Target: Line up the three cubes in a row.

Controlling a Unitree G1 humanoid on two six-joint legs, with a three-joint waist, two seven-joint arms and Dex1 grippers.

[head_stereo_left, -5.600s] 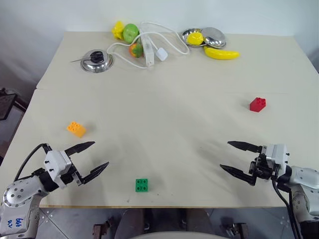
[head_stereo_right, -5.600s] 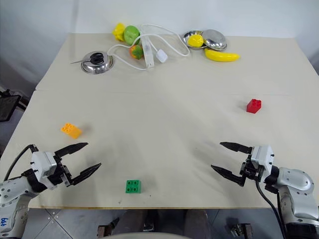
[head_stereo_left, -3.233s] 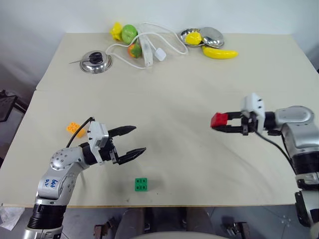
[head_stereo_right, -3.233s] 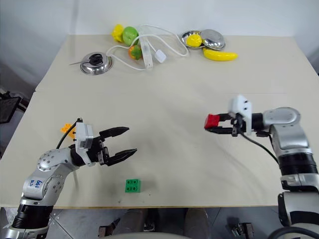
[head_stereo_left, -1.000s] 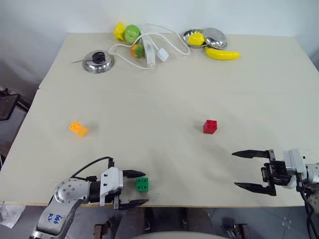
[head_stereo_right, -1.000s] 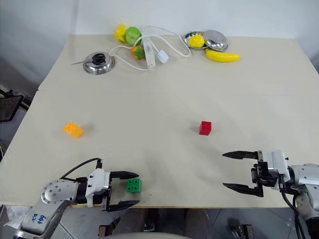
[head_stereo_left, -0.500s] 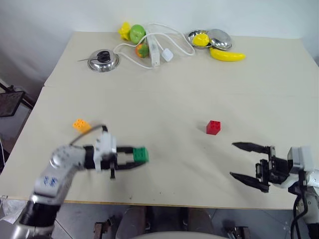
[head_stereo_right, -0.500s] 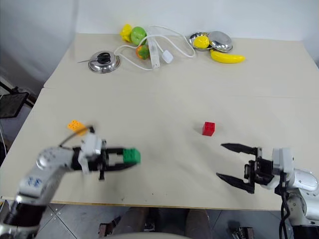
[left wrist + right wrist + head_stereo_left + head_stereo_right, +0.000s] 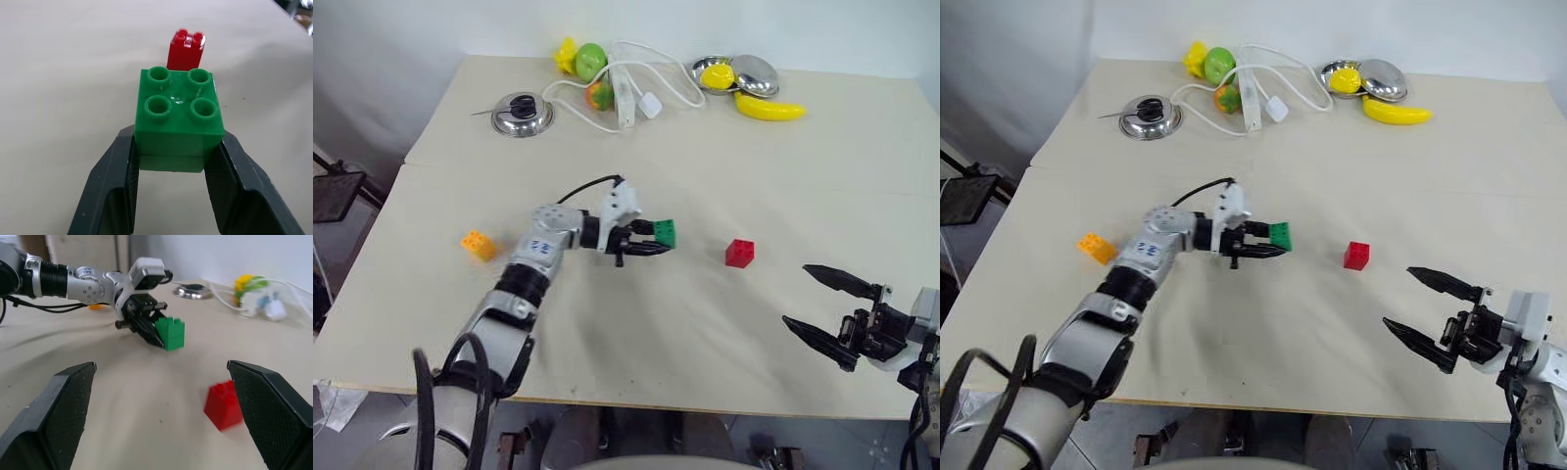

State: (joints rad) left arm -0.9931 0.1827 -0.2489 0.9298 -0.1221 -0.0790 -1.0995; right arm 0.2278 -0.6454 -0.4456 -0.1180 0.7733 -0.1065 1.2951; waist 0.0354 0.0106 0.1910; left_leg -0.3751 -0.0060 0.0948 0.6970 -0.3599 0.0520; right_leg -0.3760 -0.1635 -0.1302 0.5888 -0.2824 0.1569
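Left gripper (image 9: 658,241) is clamped on the green cube (image 9: 665,233), holding it above the table (image 9: 705,323) just left of the red cube (image 9: 739,253). The left wrist view adds detail: 4 studs face up, both black fingers (image 9: 115,181) press the cube's side faces, and the red cube (image 9: 186,48) sits directly beyond it, apart. The right wrist view gives a low side look: the green cube (image 9: 170,333) hangs clear of the surface, and the red cube (image 9: 223,405) rests flat.

Right gripper (image 9: 827,310) hovers near the table's near right corner, jaws spread wide, nothing between them.

Orange-yellow cube (image 9: 479,244) lies alone at the left, well apart from the other 2.

Surface: pale beige tabletop with a seam running across it; white wall behind. Along the far edge: a steel lid (image 9: 522,115), toy fruit (image 9: 591,61), a white cable (image 9: 636,88), 2 steel bowls (image 9: 754,72), and a toy banana (image 9: 770,108). The near middle is bare.
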